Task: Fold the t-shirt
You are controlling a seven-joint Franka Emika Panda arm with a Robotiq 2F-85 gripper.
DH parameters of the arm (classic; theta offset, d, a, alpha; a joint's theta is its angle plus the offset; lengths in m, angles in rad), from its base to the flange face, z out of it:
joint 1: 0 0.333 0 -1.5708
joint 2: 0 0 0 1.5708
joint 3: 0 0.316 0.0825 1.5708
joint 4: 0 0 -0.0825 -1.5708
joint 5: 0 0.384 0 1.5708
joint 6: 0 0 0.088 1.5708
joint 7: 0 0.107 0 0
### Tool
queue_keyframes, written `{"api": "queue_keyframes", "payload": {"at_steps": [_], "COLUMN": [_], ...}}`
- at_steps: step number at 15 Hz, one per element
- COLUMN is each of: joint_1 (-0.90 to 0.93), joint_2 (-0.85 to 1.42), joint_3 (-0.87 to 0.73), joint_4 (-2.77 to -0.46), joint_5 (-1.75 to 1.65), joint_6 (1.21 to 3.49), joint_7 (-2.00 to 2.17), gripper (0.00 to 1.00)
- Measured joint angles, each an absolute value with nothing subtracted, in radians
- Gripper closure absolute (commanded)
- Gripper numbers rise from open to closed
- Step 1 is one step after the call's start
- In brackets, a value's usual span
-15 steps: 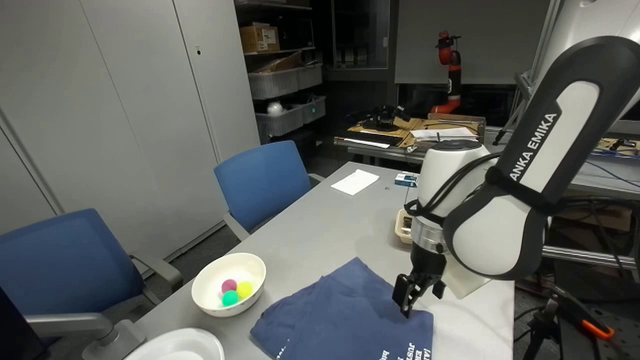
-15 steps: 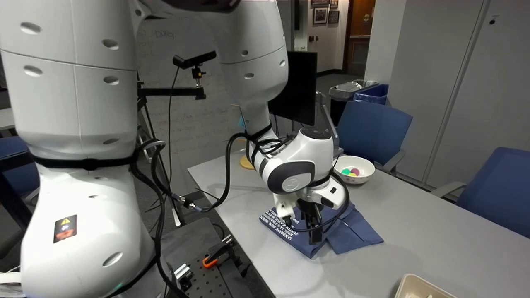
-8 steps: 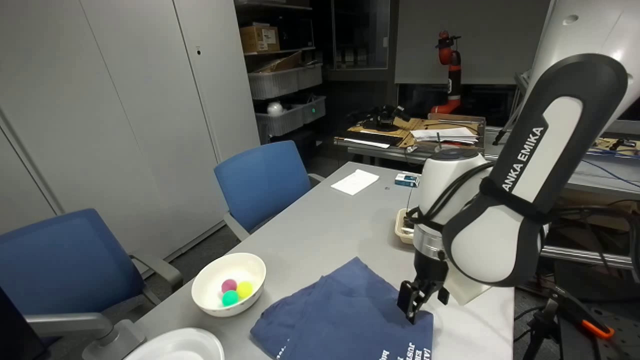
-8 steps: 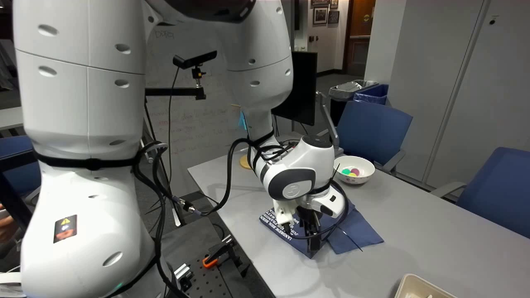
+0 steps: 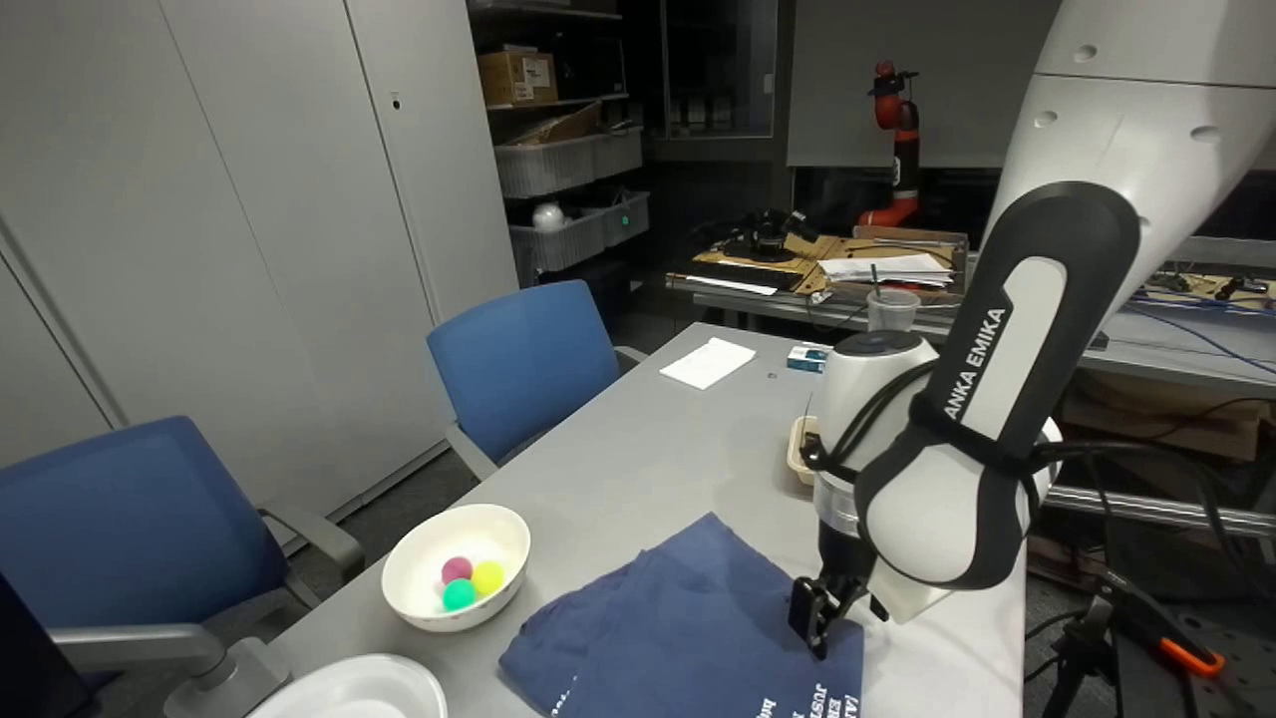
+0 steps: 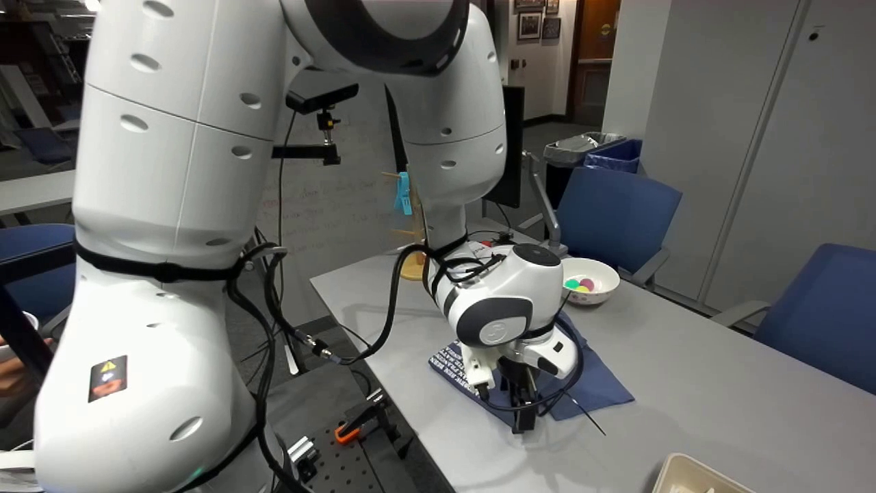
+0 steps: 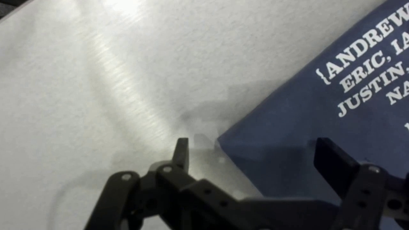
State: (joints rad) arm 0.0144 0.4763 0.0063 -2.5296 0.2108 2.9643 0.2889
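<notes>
Navy shirt, white lettering along its edge away from the bowl: you have it lying on the counter just beside that bowl, one layer lapped over another, so the fold looks partly made. Your end effector stands spread at the lettered edge's corner, holding nothing. Of its fingers, the one nearer the bowl is over cloth and the farther one over the counter. These views don't tell you whether either touches.

You are probably lining up to pinch that corner. Close too high and the tips will likely meet above the cloth, since it lies so flat; press too low and they may scrape the counter or shove the shirt towards the bowl. Bring them together off-centre and the corner could slip out, because the cloth narrows to a point between them. If you catch just the top layer, the one beneath would probably be left behind and the fold come out skewed. Swing the lifted cloth wide and you might sweep the bowl.
</notes>
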Motion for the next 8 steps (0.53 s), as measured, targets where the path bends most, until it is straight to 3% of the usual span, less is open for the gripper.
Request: {"api": "queue_keyframes", "payload": {"at_steps": [1,8], "joint_1": [0.014,-0.032], "joint_2": [0.483,0.512], "joint_3": [0.006,0.063], "joint_4": [-2.518,-2.486], "joint_5": [0.211,0.266], "joint_6": [2.964,2.964], "joint_7": [0.289,0.289], "gripper": [0.26,0.81]}}
